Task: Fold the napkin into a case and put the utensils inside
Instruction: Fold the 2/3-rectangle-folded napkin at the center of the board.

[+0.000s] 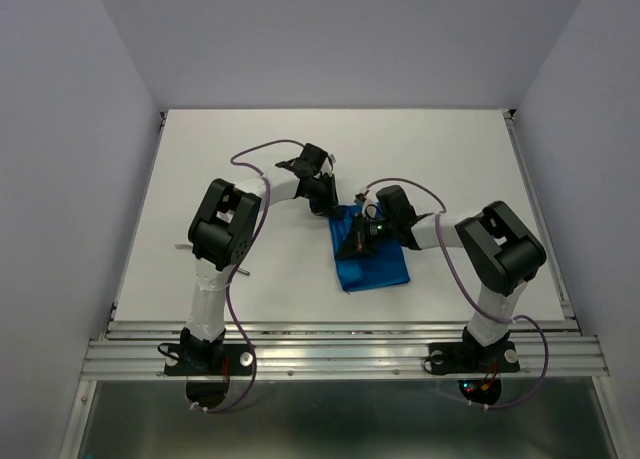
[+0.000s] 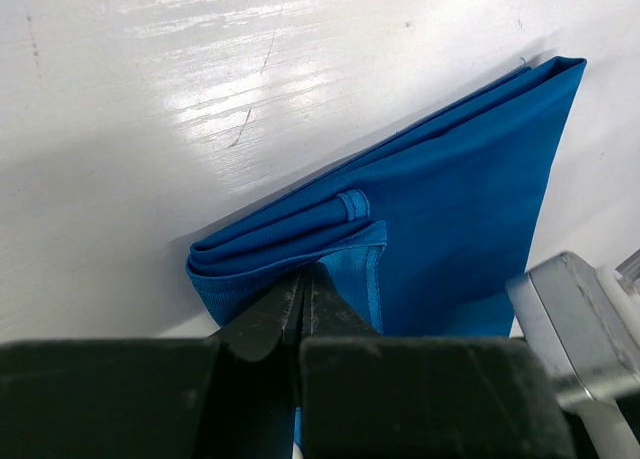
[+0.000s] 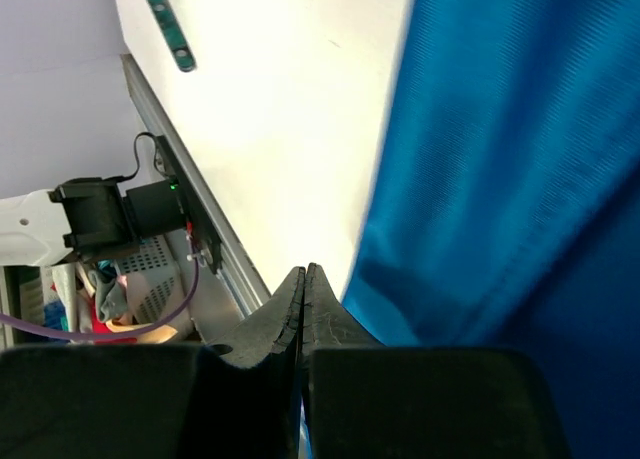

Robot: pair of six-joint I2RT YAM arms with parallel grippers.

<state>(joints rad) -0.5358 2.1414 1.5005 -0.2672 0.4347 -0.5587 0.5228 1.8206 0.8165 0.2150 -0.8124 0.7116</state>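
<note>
The bright blue napkin (image 1: 372, 257) lies folded into a layered oblong in the middle of the white table (image 1: 450, 159). My left gripper (image 1: 333, 205) is at its far left corner. In the left wrist view that gripper (image 2: 303, 271) is shut on an edge of the napkin (image 2: 460, 219) beside the stacked folds. My right gripper (image 1: 358, 243) hangs over the napkin's left edge. Its jaws (image 3: 303, 271) are shut, with a blue sliver between them and the napkin (image 3: 520, 159) close on the right. A teal-handled utensil (image 3: 168, 27) lies on the table farther off. A thin grey piece (image 1: 180, 246) pokes out beside the left arm.
A metal rail (image 1: 340, 351) runs along the table's near edge, with the two arm bases on it. Pale walls close in the left, right and back. Cables and a black box (image 3: 140, 211) sit beyond the table edge in the right wrist view.
</note>
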